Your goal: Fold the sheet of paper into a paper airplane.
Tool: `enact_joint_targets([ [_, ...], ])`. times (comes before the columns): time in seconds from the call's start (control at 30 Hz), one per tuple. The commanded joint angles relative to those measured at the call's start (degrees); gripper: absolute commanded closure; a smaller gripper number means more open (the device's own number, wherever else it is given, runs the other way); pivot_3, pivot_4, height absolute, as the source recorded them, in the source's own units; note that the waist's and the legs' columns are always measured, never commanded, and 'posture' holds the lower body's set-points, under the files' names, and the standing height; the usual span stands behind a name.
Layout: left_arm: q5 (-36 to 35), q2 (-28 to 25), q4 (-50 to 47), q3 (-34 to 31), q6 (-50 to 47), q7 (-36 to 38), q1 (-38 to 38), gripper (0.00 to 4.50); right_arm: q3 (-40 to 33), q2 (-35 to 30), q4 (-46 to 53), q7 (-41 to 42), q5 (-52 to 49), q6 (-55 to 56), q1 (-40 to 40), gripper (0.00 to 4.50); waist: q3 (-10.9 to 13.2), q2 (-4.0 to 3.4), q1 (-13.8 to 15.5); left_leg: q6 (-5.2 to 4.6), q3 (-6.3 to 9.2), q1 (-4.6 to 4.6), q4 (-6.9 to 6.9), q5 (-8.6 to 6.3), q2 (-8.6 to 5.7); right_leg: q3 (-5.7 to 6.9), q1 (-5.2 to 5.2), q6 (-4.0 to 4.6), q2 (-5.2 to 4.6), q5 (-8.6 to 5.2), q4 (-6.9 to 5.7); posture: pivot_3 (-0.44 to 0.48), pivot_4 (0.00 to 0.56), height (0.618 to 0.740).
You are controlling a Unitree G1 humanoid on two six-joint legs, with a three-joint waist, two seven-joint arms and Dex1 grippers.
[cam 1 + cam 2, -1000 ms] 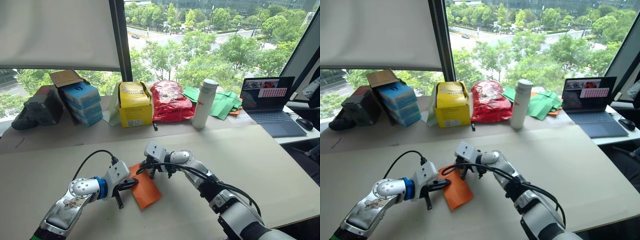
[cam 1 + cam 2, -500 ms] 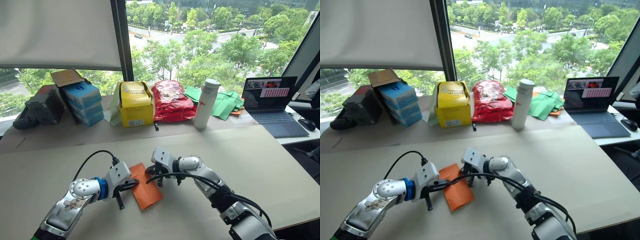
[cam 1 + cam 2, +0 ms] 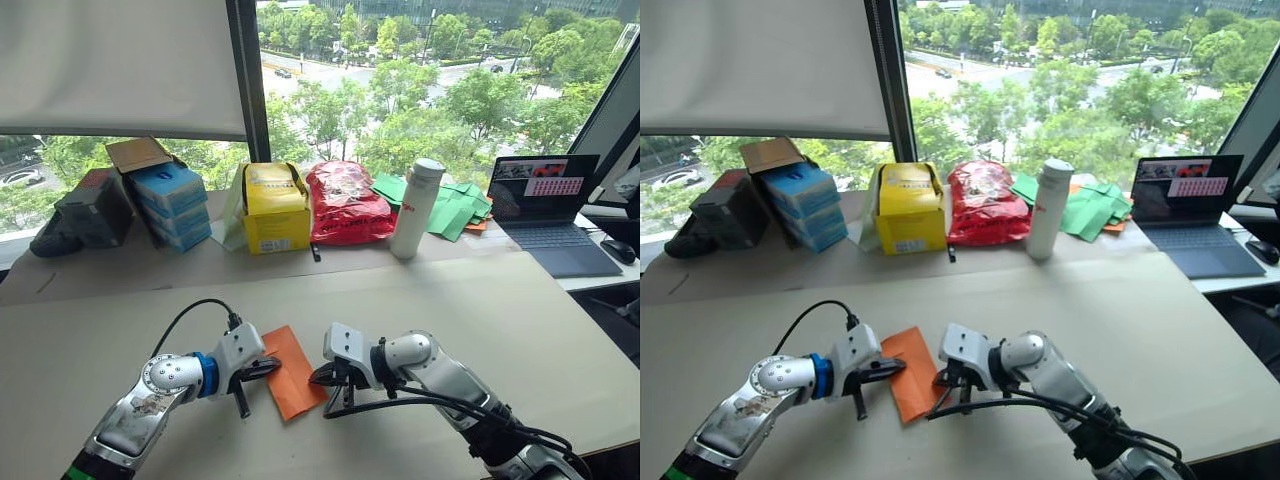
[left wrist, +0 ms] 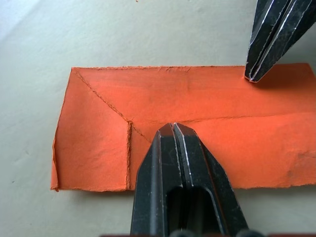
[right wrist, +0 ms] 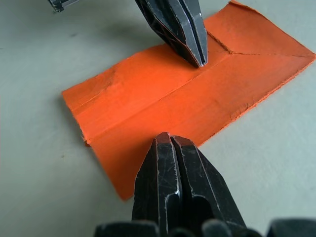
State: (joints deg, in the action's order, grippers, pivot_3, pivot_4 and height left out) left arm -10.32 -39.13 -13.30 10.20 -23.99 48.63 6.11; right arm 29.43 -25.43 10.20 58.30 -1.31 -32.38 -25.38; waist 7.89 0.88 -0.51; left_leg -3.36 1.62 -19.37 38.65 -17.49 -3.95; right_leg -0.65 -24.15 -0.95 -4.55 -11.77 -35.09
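Observation:
The sheet of paper (image 3: 291, 372) lies flat on the beige table (image 3: 520, 320) as a folded orange strip, with a long centre crease and diagonal folds at one end (image 4: 98, 113). My left gripper (image 4: 173, 127) is shut, its tip pressing down on the centre crease from the sheet's left side. At the sheet's right edge my right gripper (image 5: 169, 138) is also shut, its tip touching the paper near the end closest to me. Neither gripper holds the paper. In the eye views the left gripper (image 3: 264, 368) and right gripper (image 3: 330, 379) flank the sheet.
Along the window ledge stand blue boxes (image 3: 170, 205), a yellow box (image 3: 272, 208), a red plastic bag (image 3: 345, 203), a white bottle (image 3: 412, 208) and green paper pieces (image 3: 450, 205). A laptop (image 3: 545, 205) sits at the far right. Black cables trail from both wrists.
My right gripper has moved from the sheet's far end back toward me along its right edge. The left gripper has stayed pressed on the paper.

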Motion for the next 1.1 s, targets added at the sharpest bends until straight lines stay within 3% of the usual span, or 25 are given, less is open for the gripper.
enact_joint_targets([
  [0.03,2.5,-1.0,3.5,2.1,-1.3,0.3,-1.3,4.50,1.5,-3.0,2.7,1.8,-0.7,-2.9,2.6,4.45,0.0,0.01,0.1,0.00,0.00,0.00,0.00,0.00,0.00,0.01,0.00,0.00,-0.01,0.00,0.01,0.000,0.150,0.740],
  [0.23,2.5,-1.2,3.8,2.0,-1.1,0.7,-1.2,4.50,2.2,-5.3,6.5,2.6,-2.1,-4.5,4.1,4.45,0.0,0.01,0.3,-0.02,0.00,-0.01,0.00,-0.01,0.01,0.01,0.01,-0.03,-0.02,-0.02,0.03,0.000,0.150,0.740],
  [0.37,2.1,-0.7,4.1,1.6,-0.6,0.8,-0.7,4.50,-1.2,-3.7,7.1,-0.2,-3.7,-2.8,4.3,4.45,0.0,0.02,0.5,-0.01,-0.01,-0.02,0.00,-0.01,0.03,0.02,0.01,-0.03,-0.01,-0.02,0.04,0.000,0.150,0.740],
  [0.5,0.2,-0.6,3.0,-1.6,-0.4,0.5,-0.5,4.50,-8.7,-1.3,9.5,-1.7,-9.4,-1.3,4.8,4.45,0.0,0.06,0.5,0.02,-0.01,-0.33,0.05,0.02,0.06,0.02,-0.09,-0.04,0.01,0.01,0.00,0.000,0.150,0.740],
  [0.7,-9.5,-4.4,-4.6,-13.0,-5.7,3.6,-4.5,4.50,-17.3,-3.3,11.2,-2.9,-15.0,-2.7,7.1,4.45,0.1,0.19,0.3,0.12,0.00,-1.14,0.09,0.08,0.11,0.03,-0.90,0.04,0.10,0.08,-0.06,0.000,0.150,0.740],
  [0.87,-8.4,-6.8,-6.1,-11.1,-4.9,5.3,-8.6,4.50,-17.2,-4.0,8.7,-4.4,-13.9,-0.7,7.0,4.45,0.2,0.09,0.3,0.46,-0.01,-1.55,0.10,0.24,0.07,0.05,-1.20,0.07,0.05,0.09,0.05,0.000,0.150,0.740],
  [1.1,-8.6,-2.5,-5.4,-8.8,-5.5,2.8,-4.1,4.50,-16.7,-4.0,8.6,-5.2,-14.2,-0.6,6.7,4.45,0.2,0.09,1.2,0.37,0.00,-1.70,0.22,0.19,-0.01,0.09,-1.24,0.04,-0.06,0.11,0.08,0.000,0.150,0.740],
])
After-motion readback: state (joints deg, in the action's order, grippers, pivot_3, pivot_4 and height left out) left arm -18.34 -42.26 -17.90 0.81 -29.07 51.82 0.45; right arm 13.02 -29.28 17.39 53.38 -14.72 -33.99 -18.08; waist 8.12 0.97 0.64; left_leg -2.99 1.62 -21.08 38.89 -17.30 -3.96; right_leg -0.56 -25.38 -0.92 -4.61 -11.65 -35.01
